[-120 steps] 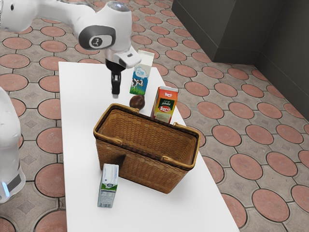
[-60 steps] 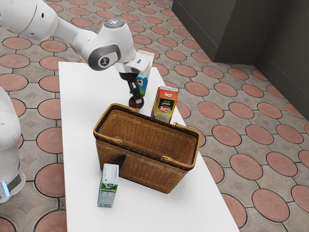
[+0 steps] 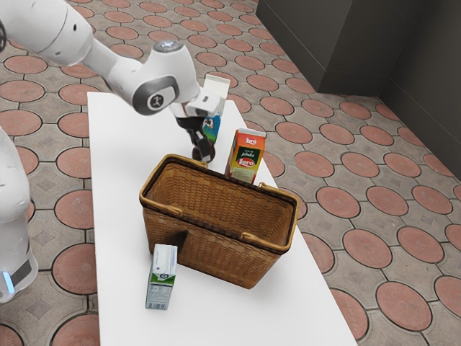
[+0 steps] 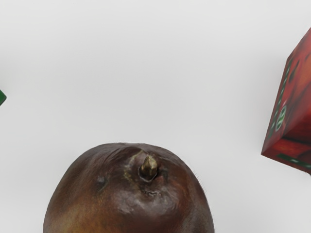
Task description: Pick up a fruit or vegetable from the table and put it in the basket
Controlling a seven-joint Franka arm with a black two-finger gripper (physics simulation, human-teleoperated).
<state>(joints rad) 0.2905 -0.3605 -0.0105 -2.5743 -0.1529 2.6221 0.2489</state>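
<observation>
Gripper (image 3: 205,156) down at round fruit (image 4: 129,194) (dark brown, rather glossy); whether spread or closed, cannot tell. Red carton (image 3: 247,151) and wicker basket (image 3: 212,252) near gripper.

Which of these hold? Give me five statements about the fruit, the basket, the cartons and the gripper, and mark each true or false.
1. The gripper is down at the round brown fruit. True.
2. The fruit is inside the basket. False: it is outside the basket, on the table.
3. The red and orange carton stands upright outside the basket. True.
4. The small white and green carton is in the basket. False: it is on the table, outside the basket.
5. A short stem stub shows on the fruit. True.
</observation>
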